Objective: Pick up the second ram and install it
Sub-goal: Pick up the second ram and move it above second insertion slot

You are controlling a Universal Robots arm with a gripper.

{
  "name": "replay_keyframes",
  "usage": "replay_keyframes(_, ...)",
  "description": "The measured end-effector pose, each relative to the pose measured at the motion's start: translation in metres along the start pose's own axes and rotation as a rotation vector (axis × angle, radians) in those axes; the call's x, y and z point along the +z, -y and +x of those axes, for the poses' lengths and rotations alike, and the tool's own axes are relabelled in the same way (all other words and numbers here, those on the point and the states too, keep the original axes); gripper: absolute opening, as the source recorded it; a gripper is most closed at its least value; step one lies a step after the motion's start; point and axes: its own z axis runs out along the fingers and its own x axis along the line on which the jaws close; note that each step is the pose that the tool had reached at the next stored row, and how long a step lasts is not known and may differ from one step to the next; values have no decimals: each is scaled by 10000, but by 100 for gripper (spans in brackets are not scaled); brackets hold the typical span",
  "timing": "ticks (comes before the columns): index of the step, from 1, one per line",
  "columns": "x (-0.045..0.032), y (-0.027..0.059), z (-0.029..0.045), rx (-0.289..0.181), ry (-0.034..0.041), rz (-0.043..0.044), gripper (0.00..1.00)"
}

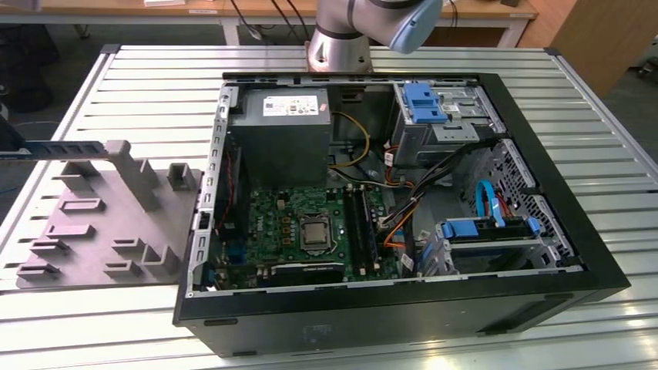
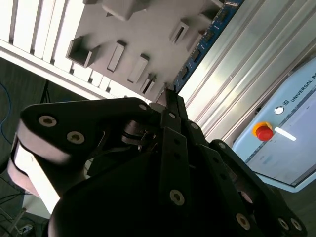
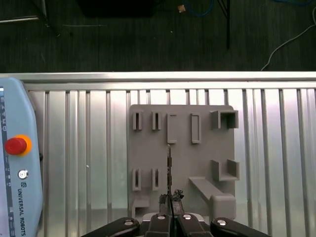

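One light, stiff and, I judged, fragile second ram (image 2: 203, 39) was clamped by its flat faces in my gripper (image 3: 170, 200), over the grey holder (image 1: 103, 223) at nine o'clock from the computer case (image 1: 411, 324) in the exterior view.

Count as found.

- Tabletop (image 1: 154, 65): one, slatted metal.
- Computer case (image 1: 391, 327): one, open, centre of the exterior view. Inside it:
  - one grey power supply (image 1: 280, 142)
  - one processor socket (image 1: 311, 230)
  - two blue drive caddies, the first (image 1: 424, 102) toward the upper right and the second (image 1: 483, 231) toward the lower right
- Grey fixture plate (image 1: 103, 231): one, at the exterior view's left. The first wrist view shows six narrow slotted holders and two open box brackets on it.
- Robot arm (image 1: 355, 27): one, with one pincer (image 3: 169, 200).
- Ram stick (image 2: 207, 34): one.
- Control pendant (image 3: 15, 197): one, with one red stop button (image 3: 15, 145).
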Motion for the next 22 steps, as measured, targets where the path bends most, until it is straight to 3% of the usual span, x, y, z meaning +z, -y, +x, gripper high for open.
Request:
replay_keyframes(12,-21,500,-19,-1,1,0,12)
replay_keyframes(22,-37,519,-21,0,-1,-1,12)
